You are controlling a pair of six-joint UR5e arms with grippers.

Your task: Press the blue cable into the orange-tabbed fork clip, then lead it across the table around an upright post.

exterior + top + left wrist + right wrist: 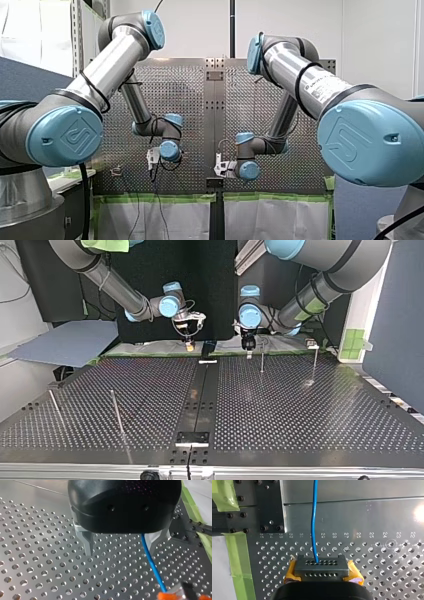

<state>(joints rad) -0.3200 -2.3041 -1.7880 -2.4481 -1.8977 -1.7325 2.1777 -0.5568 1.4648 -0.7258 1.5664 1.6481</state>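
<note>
Top view: bench (pixel 300 415) is open on both sides of the centre strip (pixel 199 390). The far posts (pixel 262 360) stand right of the strip by the back edge, the near posts (pixel 117 412) left of it up front. The blue cable (pixel 313 525) runs near the strip's far end.

Tool (pixel 322 567) clamps blue cable (pixel 313 525); cable leads ahead over perforated table (pixel 387 567).

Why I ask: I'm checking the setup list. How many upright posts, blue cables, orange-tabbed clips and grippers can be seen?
upright posts: 4
blue cable: 1
orange-tabbed clip: 1
grippers, the left gripper and the right gripper: 2
Total: 8
</note>
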